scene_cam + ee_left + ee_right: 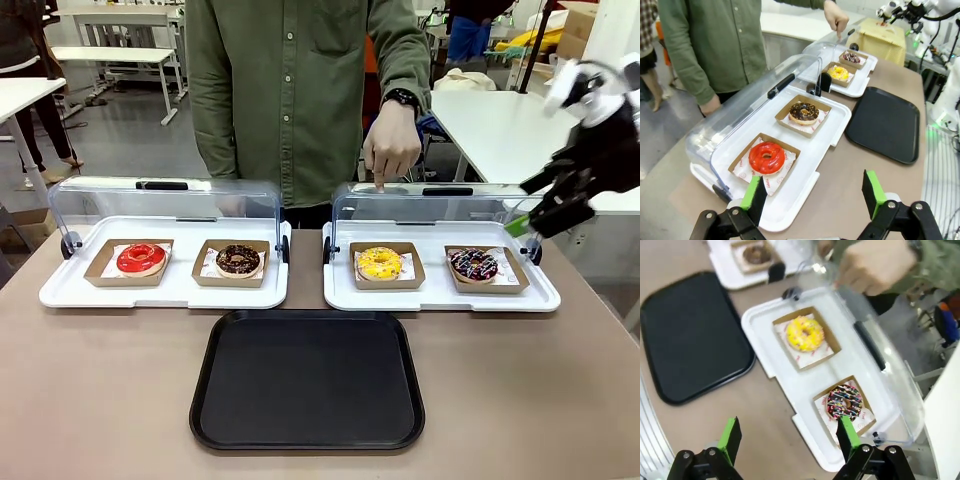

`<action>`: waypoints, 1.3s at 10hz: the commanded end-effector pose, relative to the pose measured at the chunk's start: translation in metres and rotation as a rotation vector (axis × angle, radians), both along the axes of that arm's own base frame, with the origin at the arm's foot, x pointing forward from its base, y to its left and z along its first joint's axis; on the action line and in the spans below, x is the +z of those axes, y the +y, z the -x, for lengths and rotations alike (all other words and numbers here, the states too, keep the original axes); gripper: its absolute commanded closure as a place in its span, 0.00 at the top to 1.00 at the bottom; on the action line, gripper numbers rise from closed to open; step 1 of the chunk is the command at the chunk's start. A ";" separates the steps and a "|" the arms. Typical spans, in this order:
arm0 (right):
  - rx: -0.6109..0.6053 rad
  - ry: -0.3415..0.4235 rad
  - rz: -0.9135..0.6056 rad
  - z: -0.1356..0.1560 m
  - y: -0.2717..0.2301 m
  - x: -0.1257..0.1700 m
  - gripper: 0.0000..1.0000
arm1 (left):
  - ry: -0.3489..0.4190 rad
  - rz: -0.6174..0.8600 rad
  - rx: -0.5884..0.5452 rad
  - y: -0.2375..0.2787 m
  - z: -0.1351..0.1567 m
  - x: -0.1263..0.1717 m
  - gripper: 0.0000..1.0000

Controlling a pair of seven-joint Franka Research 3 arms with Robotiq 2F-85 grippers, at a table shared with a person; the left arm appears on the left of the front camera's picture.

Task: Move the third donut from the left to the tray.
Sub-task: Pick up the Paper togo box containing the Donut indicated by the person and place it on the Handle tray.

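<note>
Nearest, the tray (307, 380) lies bare, ready to receive; just past its far right corner the yellow donut (379, 263) sits uncovered. Right of the tray the right gripper (789, 437) hovers, jaws spread wide and empty. Beyond the tray the person's hand (392, 145), index finger extended, touches the clear lid (440, 205), open for access.

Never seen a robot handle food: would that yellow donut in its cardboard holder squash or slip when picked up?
The yellow donut looks soft with glossy icing, so squeezing it would probably dent or smear it. Its shallow cardboard holder looks thin: likely light but bendable. Lying flat, it seems unlikely to roll.
</note>
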State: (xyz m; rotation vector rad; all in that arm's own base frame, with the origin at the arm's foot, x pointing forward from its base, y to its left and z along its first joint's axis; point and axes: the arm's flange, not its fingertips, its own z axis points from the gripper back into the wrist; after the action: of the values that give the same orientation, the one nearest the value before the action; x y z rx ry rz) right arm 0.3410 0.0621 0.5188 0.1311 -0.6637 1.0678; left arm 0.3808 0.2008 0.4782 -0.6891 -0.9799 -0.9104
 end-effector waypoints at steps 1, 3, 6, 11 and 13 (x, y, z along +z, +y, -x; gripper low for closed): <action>0.046 0.004 0.141 -0.012 0.015 -0.032 1.00 | -0.007 0.004 -0.012 0.000 0.002 0.001 1.00; 0.130 0.044 0.224 -0.030 0.037 -0.064 1.00 | -0.007 0.004 -0.012 0.000 0.002 0.001 1.00; 0.203 0.065 0.248 -0.057 0.052 -0.109 1.00 | -0.007 0.004 -0.012 0.000 0.002 0.001 1.00; 0.193 0.093 0.234 -0.047 0.056 -0.114 1.00 | -0.007 0.004 -0.012 0.000 0.002 0.001 1.00; 0.193 0.093 0.234 -0.047 0.056 -0.114 1.00 | -0.007 0.004 -0.012 0.000 0.002 0.001 1.00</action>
State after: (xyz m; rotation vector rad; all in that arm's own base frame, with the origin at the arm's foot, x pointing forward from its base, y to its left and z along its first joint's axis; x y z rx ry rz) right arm 0.3933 0.1190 0.4012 0.0474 -0.4610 1.3283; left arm 0.3811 0.2013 0.4775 -0.6896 -0.9784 -0.9089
